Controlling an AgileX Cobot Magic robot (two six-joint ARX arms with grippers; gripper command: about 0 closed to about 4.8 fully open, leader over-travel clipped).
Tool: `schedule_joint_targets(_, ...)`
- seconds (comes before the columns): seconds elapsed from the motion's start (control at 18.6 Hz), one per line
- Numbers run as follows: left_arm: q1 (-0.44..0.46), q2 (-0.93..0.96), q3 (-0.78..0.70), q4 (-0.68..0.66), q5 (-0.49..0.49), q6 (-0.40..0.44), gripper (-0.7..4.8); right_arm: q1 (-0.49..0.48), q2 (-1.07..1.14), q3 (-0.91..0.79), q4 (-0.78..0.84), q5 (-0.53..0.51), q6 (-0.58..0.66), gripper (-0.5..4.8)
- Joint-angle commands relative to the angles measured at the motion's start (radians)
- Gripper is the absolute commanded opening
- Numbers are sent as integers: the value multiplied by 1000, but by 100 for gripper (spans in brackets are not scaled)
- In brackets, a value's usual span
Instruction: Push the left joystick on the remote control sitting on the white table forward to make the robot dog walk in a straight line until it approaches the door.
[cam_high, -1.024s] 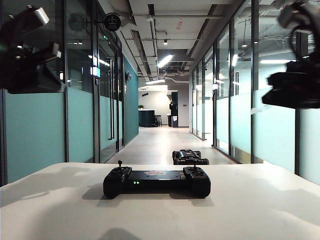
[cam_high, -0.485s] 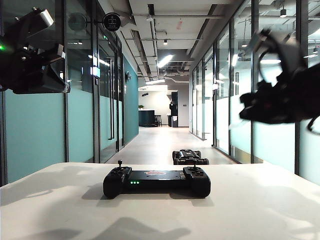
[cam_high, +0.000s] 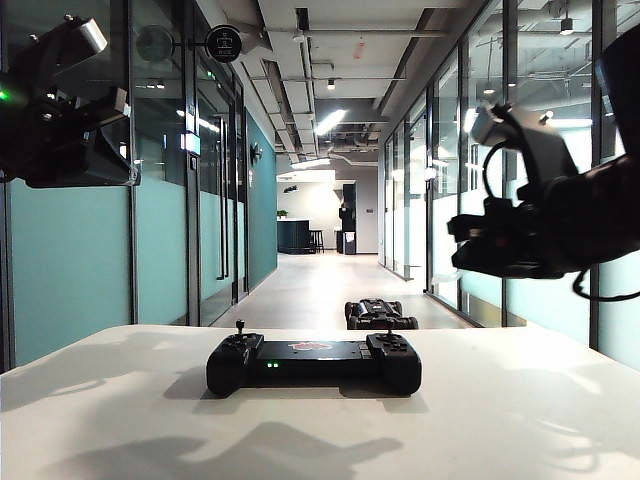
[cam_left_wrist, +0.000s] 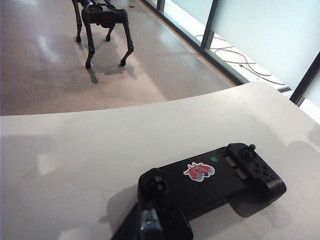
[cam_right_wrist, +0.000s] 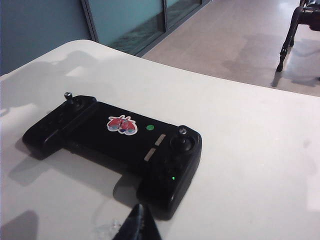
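The black remote control (cam_high: 313, 362) lies in the middle of the white table (cam_high: 520, 420), green lights lit. Its left joystick (cam_high: 240, 326) stands upright and untouched. My left gripper (cam_high: 115, 150) hangs high at the upper left, far above the table. In the left wrist view its fingers form one shut wedge (cam_left_wrist: 148, 216) over the remote control (cam_left_wrist: 215, 180), near the left joystick (cam_left_wrist: 157, 179). My right gripper (cam_high: 457, 245) hovers at the right, well above the table, shut to a point (cam_right_wrist: 137, 220) short of the remote control (cam_right_wrist: 115, 135). The robot dog (cam_high: 381, 314) is on the corridor floor beyond.
Glass walls line both sides of the long corridor (cam_high: 320, 280) behind the table. The robot dog (cam_left_wrist: 102, 17) stands on its legs on the grey floor, and one leg (cam_right_wrist: 287, 37) shows in the right wrist view. Cables (cam_left_wrist: 235, 55) lie along the wall.
My right arm has swung down and leftward, from the upper right corner towards the middle. Its shadow has spread on the table's front. The left arm, remote control and dog have stayed put.
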Motion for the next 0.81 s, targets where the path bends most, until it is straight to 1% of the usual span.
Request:
schedule_joint_targets(0.05, 0, -1, 3, 13, 5, 4, -6, 3, 49, 47, 11, -3, 75, -6)
schedule_joint_targets(0.22, 0, 0, 3, 14, 5, 4, -6, 26, 109, 91, -20, 1, 72, -5)
schedule_joint_targets(0.27, 0, 0, 3, 13, 5, 4, -6, 40, 128, 106, -42, 9, 71, 4)
schedule_joint_targets(0.32, 0, 2, 3, 14, 5, 4, -6, 45, 143, 122, -62, 19, 71, 38)
schedule_joint_targets(0.43, 0, 3, 3, 14, 5, 4, -5, 56, 173, 148, -79, 56, 71, 187)
schedule_joint_targets(0.65, 0, 3, 3, 15, 5, 4, -6, 56, 207, 171, -80, 91, 72, 296)
schedule_joint_targets(0.7, 0, 3, 3, 15, 5, 4, -5, 56, 217, 178, -83, 93, 72, 343)
schedule_joint_targets(0.75, 0, 3, 3, 16, 5, 4, -5, 56, 225, 182, -84, 97, 72, 366)
schedule_joint_targets(0.81, 0, 3, 3, 16, 5, 4, -6, 59, 232, 192, -103, 116, 72, 370)
